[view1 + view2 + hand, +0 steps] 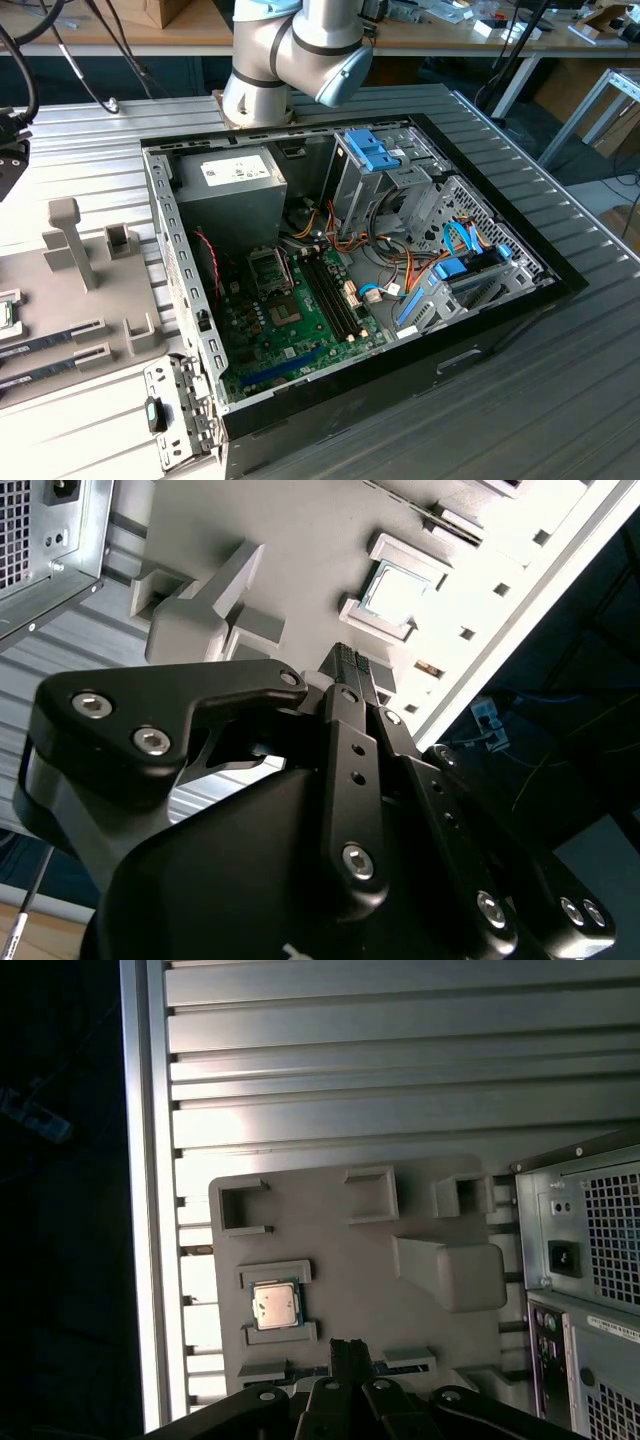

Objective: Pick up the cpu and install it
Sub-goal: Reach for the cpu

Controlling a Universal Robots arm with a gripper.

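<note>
A ribbed metal counter [100, 150] carries an open computer case [480, 330] lying on its side, with the robot arm [300, 50] rising behind it. Inside the case lies the green motherboard [290, 330]. Outside the case, a grey fixture plate [350, 1280] rests on the counter. The claw [347, 1355] hangs over this plate; its fingers seem pressed together with nothing between them. The cpu [275, 1306] sits flat in a framed nest on the plate, near the claw but apart from it.
</note>
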